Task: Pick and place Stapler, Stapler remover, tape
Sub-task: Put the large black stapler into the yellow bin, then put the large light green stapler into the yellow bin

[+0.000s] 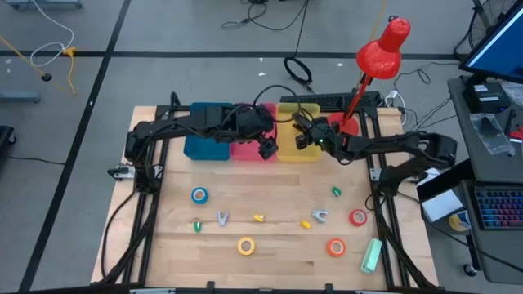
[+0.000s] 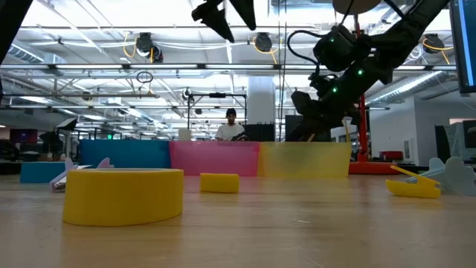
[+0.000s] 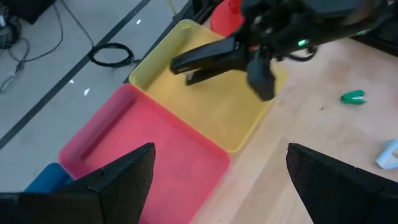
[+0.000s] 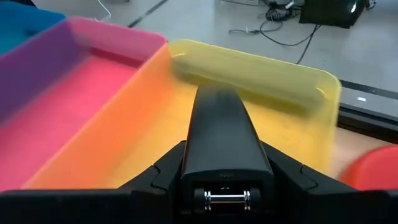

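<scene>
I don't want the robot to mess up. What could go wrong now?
1. The right gripper holds a black stapler above the yellow bin. Dropped from that height, it might bounce or tip out.
2. The left gripper hangs open over the pink bin, close beside it. The arms could bump.

We see three bins (image 1: 254, 151) side by side at the counter's (image 1: 270, 255) far edge. The right end effector (image 1: 304, 131) holds the stapler (image 4: 221, 140) above the rightmost bin; the left end effector (image 1: 267, 148) hovers over the middle one. Tape rolls (image 1: 246, 244) lie scattered nearer us.
</scene>
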Tool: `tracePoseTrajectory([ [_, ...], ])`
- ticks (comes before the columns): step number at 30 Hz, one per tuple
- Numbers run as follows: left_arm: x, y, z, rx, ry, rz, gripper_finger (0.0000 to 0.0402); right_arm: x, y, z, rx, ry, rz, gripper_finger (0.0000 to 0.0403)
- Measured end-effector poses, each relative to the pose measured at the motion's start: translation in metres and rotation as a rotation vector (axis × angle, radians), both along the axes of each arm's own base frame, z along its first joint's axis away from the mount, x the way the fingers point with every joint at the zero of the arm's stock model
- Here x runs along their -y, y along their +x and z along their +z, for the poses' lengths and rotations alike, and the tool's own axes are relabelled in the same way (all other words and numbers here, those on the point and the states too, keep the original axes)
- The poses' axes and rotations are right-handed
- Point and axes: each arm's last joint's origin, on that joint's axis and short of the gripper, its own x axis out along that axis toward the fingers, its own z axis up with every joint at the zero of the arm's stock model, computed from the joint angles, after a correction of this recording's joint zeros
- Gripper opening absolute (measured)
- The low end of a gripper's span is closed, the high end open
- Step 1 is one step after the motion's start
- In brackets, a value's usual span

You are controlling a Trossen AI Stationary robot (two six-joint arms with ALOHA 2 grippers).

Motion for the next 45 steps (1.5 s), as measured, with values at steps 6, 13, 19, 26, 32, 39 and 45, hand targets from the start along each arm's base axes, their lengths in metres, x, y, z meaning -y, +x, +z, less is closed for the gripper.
tracePoseTrajectory([
  [6, 0.006, 0.001, 0.000, 0.001, -0.001, -0.013, 0.0362, 0.003, 0.006, -0.012, -0.015, -0.010, -0.024, 0.0143],
  [13, 0.014, 0.007, -0.007, 0.023, -0.004, -0.029, 0.0358, 0.004, 0.006, -0.015, -0.014, -0.006, -0.047, 0.0143],
  [19, 0.016, 0.013, -0.018, 0.046, -0.026, -0.053, 0.0365, 0.002, 0.005, -0.020, -0.021, 0.063, -0.013, 0.0186],
  [26, 0.016, 0.014, -0.019, 0.045, -0.027, -0.071, 0.0361, 0.001, 0.002, -0.024, -0.047, 0.115, -0.023, 0.0195],
  [32, 0.017, 0.013, -0.021, 0.016, -0.024, -0.082, 0.0356, 0.000, -0.002, -0.004, -0.029, 0.037, 0.018, 0.0194],
  [39, 0.025, -0.004, -0.031, -0.169, -0.025, -0.020, 0.0362, -0.011, -0.024, 0.050, 0.031, -0.121, 0.101, 0.0171],
  [45, 0.037, -0.017, -0.036, -0.276, 0.014, 0.072, 0.0356, -0.031, -0.052, 0.081, 0.103, -0.118, 0.243, 0.0146],
])
